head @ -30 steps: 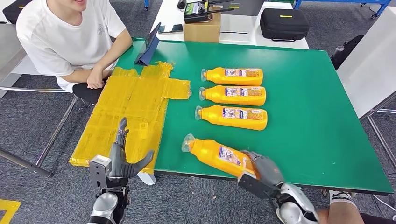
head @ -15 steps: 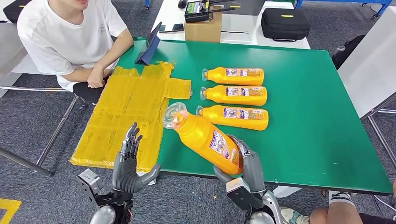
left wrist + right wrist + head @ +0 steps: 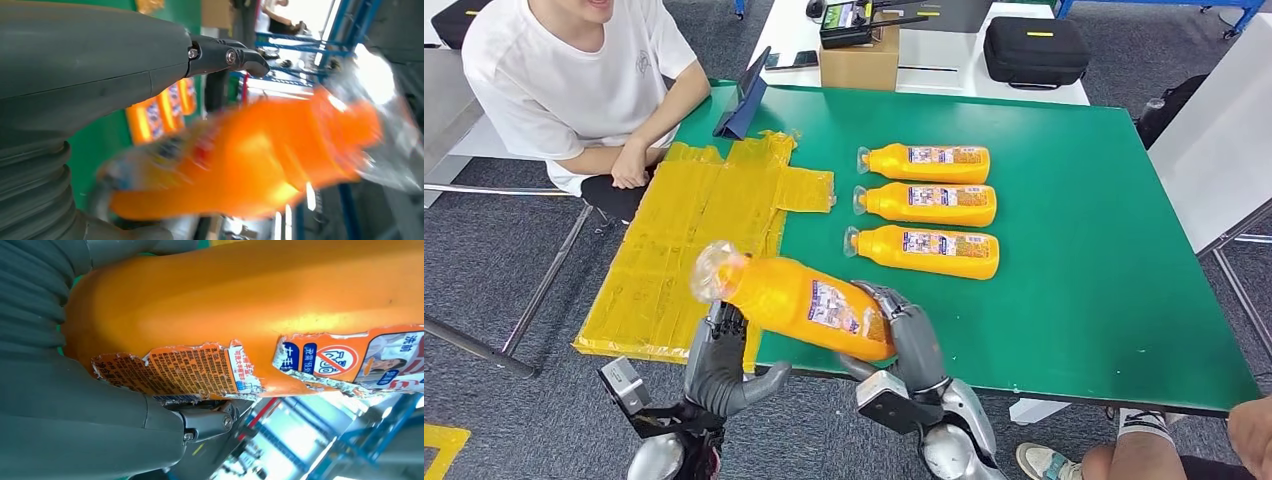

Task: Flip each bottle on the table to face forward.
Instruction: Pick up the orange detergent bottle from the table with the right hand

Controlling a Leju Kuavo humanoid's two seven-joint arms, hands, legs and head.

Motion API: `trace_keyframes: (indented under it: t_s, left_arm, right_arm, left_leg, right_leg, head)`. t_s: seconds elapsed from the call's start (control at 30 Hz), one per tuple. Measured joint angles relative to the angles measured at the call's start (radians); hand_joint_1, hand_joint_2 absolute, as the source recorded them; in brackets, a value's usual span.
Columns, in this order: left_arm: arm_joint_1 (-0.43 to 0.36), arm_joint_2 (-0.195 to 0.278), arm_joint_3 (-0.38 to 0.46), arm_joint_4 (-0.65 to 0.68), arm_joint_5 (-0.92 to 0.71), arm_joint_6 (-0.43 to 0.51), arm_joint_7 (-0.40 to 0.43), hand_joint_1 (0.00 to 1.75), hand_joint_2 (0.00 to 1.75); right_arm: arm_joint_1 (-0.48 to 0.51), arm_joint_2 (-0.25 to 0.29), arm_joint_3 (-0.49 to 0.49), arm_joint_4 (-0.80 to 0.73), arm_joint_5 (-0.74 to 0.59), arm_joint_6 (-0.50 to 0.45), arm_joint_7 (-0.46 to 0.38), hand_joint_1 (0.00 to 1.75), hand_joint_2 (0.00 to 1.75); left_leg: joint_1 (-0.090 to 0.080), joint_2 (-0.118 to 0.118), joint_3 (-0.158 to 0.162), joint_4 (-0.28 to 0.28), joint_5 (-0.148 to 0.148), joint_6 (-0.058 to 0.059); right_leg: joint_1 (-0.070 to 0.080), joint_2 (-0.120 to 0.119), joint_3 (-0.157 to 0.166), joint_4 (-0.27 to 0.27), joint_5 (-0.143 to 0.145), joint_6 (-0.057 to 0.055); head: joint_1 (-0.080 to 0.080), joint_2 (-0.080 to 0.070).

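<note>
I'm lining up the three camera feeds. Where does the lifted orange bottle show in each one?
Head view: lifted orange bottle at lower centre, gripped by the right robot hand.
Left wrist view: blurred, across the middle.
Right wrist view: close up, across the top.
Shared landmark: its torn label.

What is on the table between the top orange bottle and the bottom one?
One more orange plastic bottle, lying between the top bottle and the bottom bottle on the green table, in the head view.

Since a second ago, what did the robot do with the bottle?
The right hand lifted the near bottle off the green table and swung it left, over the open left hand, which rose beneath it. The three bottles in a row stayed put.
</note>
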State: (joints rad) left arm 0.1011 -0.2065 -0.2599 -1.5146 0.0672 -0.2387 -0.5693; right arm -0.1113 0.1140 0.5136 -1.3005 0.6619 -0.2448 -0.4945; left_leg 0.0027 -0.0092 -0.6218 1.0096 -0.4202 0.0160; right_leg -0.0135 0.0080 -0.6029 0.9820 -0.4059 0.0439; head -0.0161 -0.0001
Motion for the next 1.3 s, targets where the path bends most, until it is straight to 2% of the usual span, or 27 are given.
trace_keyframes:
  t_s: [0.43, 0.73, 0.93, 1.27, 1.3]
  left_arm:
    - [-0.067, 0.0, -0.042, -0.01, 0.055, -0.026, 0.01, 0.0, 1.75]
    - [-0.092, -0.004, -0.072, 0.031, 0.155, -0.084, 0.094, 0.0, 1.75]
    - [-0.1, -0.005, -0.081, 0.062, 0.18, -0.086, 0.129, 0.0, 1.75]
    - [-0.106, -0.005, -0.093, 0.083, 0.144, -0.066, 0.121, 0.0, 1.75]
    - [-0.107, -0.005, -0.093, 0.083, 0.138, -0.062, 0.116, 0.09, 1.75]
  right_arm:
    - [-0.065, 0.01, 0.079, 0.121, 0.004, -0.031, -0.022, 1.75, 1.75]
    - [-0.114, 0.042, 0.106, 0.143, 0.019, -0.085, -0.015, 1.75, 1.75]
    - [-0.127, 0.053, 0.121, 0.151, 0.006, -0.103, -0.019, 1.75, 1.75]
    - [-0.133, 0.064, 0.131, 0.172, -0.017, -0.087, -0.024, 1.75, 1.75]
    - [-0.134, 0.066, 0.132, 0.176, -0.017, -0.081, -0.024, 1.75, 1.75]
  left_leg:
    - [0.0, 0.0, 0.0, 0.0, 0.0, 0.0]
    - [0.0, 0.0, 0.0, 0.0, 0.0, 0.0]
    - [0.0, 0.0, -0.001, 0.0, 0.0, 0.0]
    - [0.0, 0.0, -0.001, 0.0, 0.0, 0.0]
    - [0.0, 0.0, -0.001, 0.0, 0.0, 0.0]
  right_leg:
    - [0.0, 0.0, 0.0, 0.0, 0.0, 0.0]
    - [0.0, 0.0, 0.0, 0.0, 0.0, 0.0]
    - [0.0, 0.0, 0.0, 0.0, 0.0, 0.0]
    - [0.0, 0.0, 0.0, 0.0, 0.0, 0.0]
    - [0.0, 0.0, 0.0, 0.0, 0.0, 0.0]
  head:
    - [0.0, 0.0]
    - [0.0, 0.0]
    - [0.0, 0.0]
    - [0.0, 0.0]
    - [0.0, 0.0]
